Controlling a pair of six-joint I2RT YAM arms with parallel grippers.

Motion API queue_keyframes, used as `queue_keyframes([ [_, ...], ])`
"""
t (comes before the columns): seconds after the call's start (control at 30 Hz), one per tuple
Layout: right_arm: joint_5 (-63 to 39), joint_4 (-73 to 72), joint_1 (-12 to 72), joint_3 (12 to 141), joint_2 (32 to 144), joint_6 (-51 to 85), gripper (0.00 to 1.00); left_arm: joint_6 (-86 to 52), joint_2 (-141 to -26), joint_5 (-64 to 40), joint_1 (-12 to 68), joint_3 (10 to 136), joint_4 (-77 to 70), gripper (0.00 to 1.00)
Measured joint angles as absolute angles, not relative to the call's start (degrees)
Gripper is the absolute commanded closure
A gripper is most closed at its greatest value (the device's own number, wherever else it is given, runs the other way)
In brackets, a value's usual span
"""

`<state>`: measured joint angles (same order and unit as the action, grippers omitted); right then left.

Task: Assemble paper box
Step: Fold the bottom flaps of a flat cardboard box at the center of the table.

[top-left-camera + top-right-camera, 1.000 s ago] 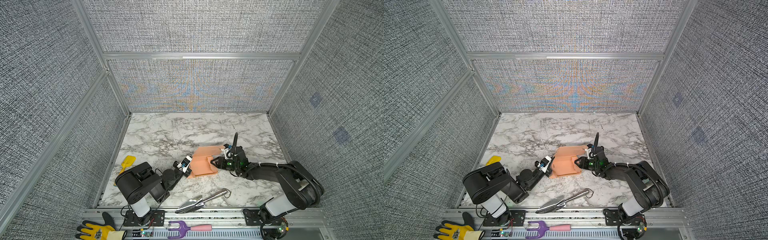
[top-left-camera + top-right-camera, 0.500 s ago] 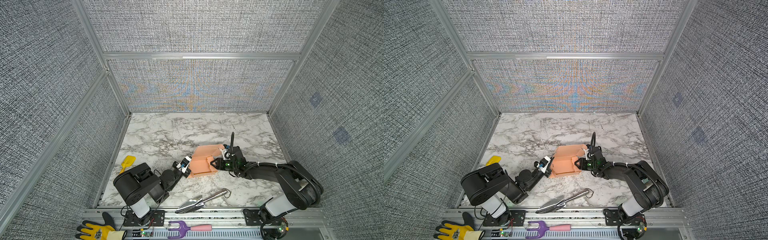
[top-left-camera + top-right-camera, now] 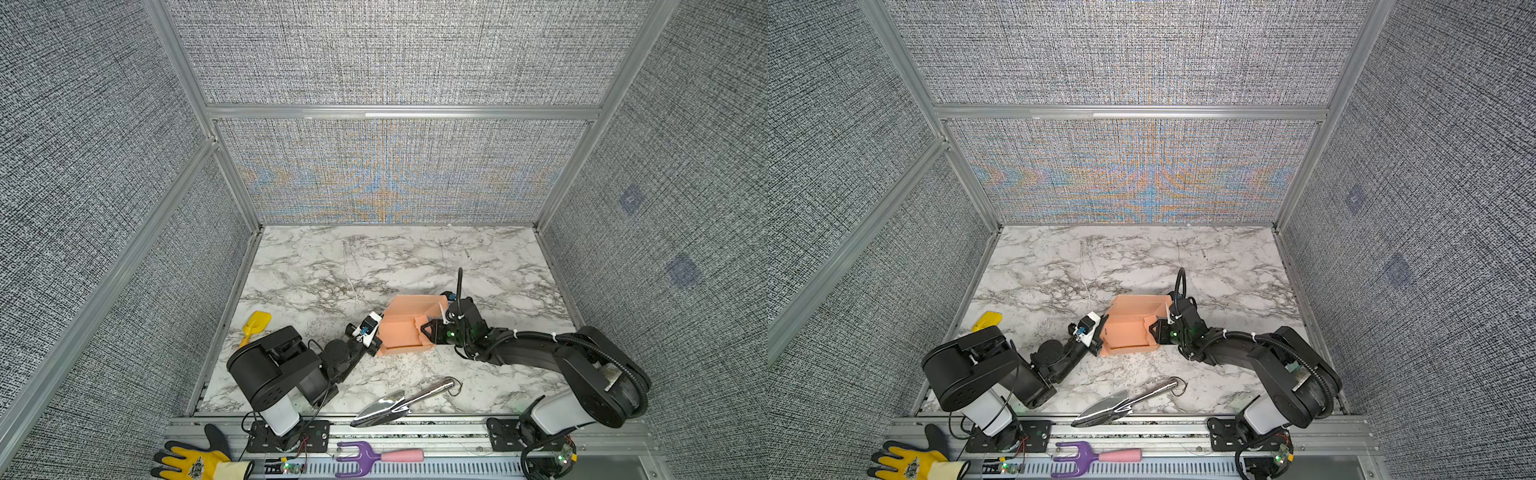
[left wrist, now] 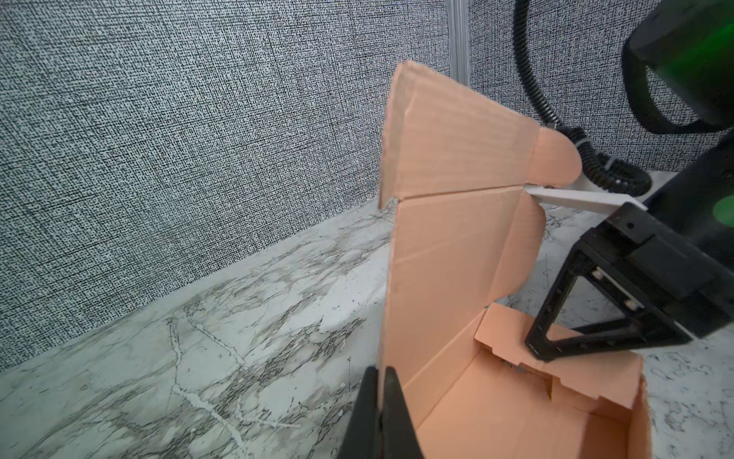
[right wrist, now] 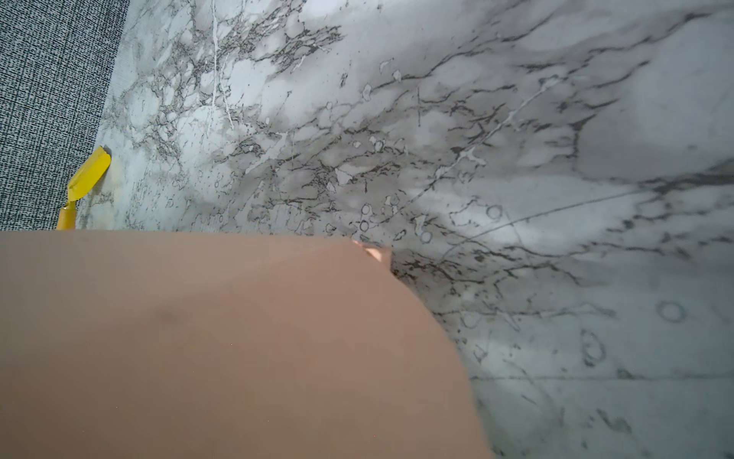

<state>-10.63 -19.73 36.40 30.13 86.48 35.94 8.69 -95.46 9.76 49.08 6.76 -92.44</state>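
Here's the paper box (image 3: 405, 332) (image 3: 1127, 332): salmon-pink corrugated card, sitting just 6 o'clock of the middle of the marble table (image 3: 332, 266). It's half built. My left wrist view (image 4: 456, 278) shows an open tray with a tall panel standing upright and its top strip creased over. There's a rounded ear at that strip's corner and a notched flap folded into the tray. My right wrist view is half filled by a blurred pink sheet of it (image 5: 198, 337).

My left gripper (image 4: 380, 401) (image 3: 376, 345) is pinched tight on the left edge of that upright panel, at the box's 9 o'clock side. My right gripper (image 4: 530, 270) (image 3: 430, 328) comes in from 3 o'clock with jaws apart. Its white finger (image 4: 576, 200) is by the panel's crease and its black finger (image 4: 556, 341) tips onto the notched flap.

Against a second ago, the box has stayed put and my left hold is unchanged. My right gripper has hardly moved, only turned a little and narrowed its jaws.

Moving outward, a yellow scoop (image 3: 257, 324) lies at 9 o'clock by the wall and a metal trowel (image 3: 399, 401) at 6 o'clock. A purple hand fork (image 3: 353, 457) and a yellow glove (image 3: 195, 465) lie on the front rail beyond. The glove carries a dark emblem, too small to read.
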Motion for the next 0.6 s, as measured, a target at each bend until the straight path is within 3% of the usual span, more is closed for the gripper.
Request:
queue_keyframes([
  [0.23,-7.16,-20.8,38.94,30.48,87.79,36.16,0.89,5.72,-94.37,11.94,49.36,5.26,-92.42,1.0],
  [0.6,1.34,-16.08,42.3,32.69,84.25,35.83,1.0,0.71,-92.16,16.21,49.6,5.43,-92.66,1.0],
])
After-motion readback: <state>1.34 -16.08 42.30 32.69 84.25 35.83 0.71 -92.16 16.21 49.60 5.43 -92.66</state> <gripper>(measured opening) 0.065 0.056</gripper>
